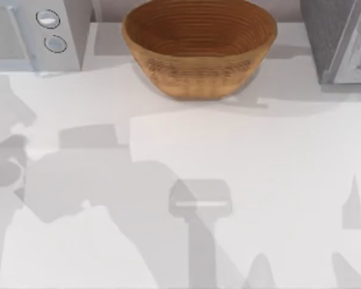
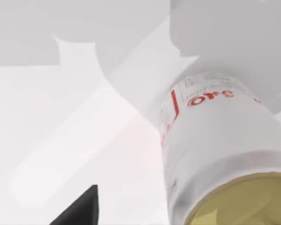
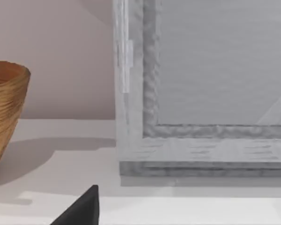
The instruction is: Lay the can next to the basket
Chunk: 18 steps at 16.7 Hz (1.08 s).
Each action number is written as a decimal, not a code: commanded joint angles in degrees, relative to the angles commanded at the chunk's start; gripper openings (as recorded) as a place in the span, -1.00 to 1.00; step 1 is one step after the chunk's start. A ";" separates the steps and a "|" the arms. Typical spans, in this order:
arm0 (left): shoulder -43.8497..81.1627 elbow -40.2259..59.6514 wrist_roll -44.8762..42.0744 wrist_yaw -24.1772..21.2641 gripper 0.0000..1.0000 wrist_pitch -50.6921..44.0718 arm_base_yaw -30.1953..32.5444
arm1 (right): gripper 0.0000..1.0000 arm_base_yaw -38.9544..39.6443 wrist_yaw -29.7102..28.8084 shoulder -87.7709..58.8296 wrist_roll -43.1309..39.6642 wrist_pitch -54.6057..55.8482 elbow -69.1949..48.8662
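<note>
Left gripper: I cannot tell its state; its wrist camera sits very close to the can (image 2: 225,154), apparently carried. Basket (image 1: 198,48) stands far centre on the table (image 1: 259,180). Step: transport. Next: lower the can beside it.

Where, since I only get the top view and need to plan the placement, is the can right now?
Observer: The left wrist view has the can close up, its pale gold end facing the camera.
Operator: Is it resting on the table?
Observer: I cannot tell. The white table lies behind it, and no contact point is visible.
Operator: What does the right wrist see?
Observer: The basket wall, with a grey appliance beside it.
</note>
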<state>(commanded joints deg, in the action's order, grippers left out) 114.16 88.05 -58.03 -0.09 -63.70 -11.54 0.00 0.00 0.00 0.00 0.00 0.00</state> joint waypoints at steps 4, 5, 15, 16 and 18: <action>1.59 -4.69 -0.19 -0.01 1.00 6.16 -0.16 | 1.00 0.00 0.00 0.00 0.00 0.00 0.00; 1.63 -4.79 -0.19 -0.01 1.00 6.28 -0.17 | 1.00 0.00 0.00 0.00 0.00 0.00 0.00; 1.63 -4.79 -0.19 -0.01 -0.06 6.28 -0.17 | 1.00 0.00 0.00 0.00 0.00 0.00 0.00; 1.63 -4.79 -0.19 -0.01 -0.21 6.28 -0.17 | 1.00 0.00 0.00 0.00 0.00 0.00 0.00; 1.63 -4.79 -0.19 -0.01 -0.51 6.28 -0.17 | 1.00 0.00 0.00 0.00 0.00 0.00 0.00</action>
<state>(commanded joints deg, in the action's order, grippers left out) 115.78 83.25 -58.23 -0.10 -57.42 -11.71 0.00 0.00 0.00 0.00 0.00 0.00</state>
